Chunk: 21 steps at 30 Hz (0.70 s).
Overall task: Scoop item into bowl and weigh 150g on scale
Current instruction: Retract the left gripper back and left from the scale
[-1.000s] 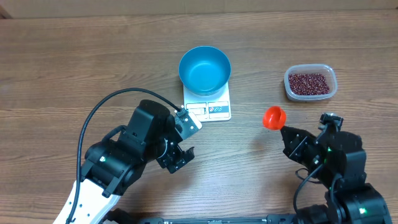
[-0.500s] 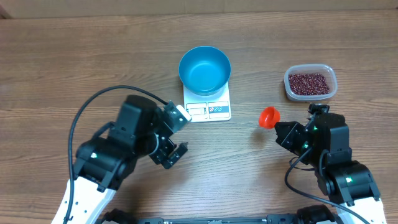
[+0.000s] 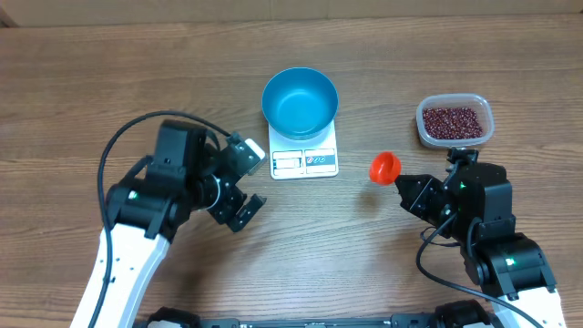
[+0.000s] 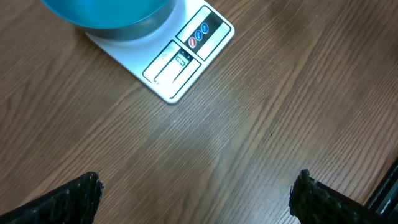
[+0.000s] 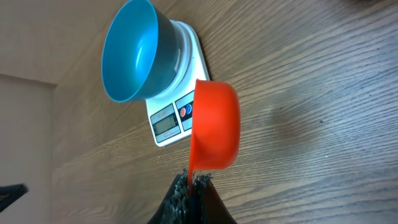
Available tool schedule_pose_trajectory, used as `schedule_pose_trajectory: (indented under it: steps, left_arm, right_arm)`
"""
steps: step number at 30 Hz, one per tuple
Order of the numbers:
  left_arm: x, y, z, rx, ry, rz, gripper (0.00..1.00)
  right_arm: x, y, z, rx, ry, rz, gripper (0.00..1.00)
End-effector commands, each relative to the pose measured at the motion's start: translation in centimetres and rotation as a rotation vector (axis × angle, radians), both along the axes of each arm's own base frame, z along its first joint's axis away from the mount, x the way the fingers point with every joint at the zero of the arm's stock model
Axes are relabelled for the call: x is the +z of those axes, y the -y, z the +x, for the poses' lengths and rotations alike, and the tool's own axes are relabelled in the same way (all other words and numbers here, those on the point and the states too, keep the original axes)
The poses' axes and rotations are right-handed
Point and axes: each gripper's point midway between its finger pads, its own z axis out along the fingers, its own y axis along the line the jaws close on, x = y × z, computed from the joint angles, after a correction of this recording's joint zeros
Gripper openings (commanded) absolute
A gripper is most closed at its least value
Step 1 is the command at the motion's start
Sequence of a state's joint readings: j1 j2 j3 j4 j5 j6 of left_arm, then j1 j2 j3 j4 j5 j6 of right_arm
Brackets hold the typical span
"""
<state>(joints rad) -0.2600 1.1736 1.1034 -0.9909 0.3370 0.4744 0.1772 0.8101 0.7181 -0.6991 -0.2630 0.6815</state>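
Right wrist: scoop [image 5: 214, 127] handle hidden inside clamped right jaws; left jaws apart.

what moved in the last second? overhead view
The left gripper, open and empty, swung left, away from the scale. The right gripper, shut on the red scoop by its handle, carried it left toward the scale. The bowl, scale and tub of beans stayed put.

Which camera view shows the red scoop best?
The right wrist view: the red scoop fills the middle, its handle clamped in the right tool. Overhead shows it only as a small red spot. The left wrist view misses it.
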Motion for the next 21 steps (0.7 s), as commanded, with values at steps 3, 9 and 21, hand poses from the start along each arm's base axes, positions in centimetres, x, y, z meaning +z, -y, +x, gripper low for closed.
schedule_pose_trajectory:
  steps: [3,9,21]
  left_arm:
    - [2.42,1.27,2.0,-0.02,0.031,-0.058,1.0]
    - [2.64,1.32,2.12,-0.02,0.036,-0.061,1.0]
    - [2.61,1.33,2.12,-0.021,0.035,-0.059,1.0]
  right_arm:
    - [1.01,-0.22,0.05,0.008,0.017,0.019,0.03]
    - [0.74,-0.18,-0.19,0.008,0.002,0.016,0.04]
    - [0.54,-0.14,-0.37,0.008,-0.009,0.014,0.03]
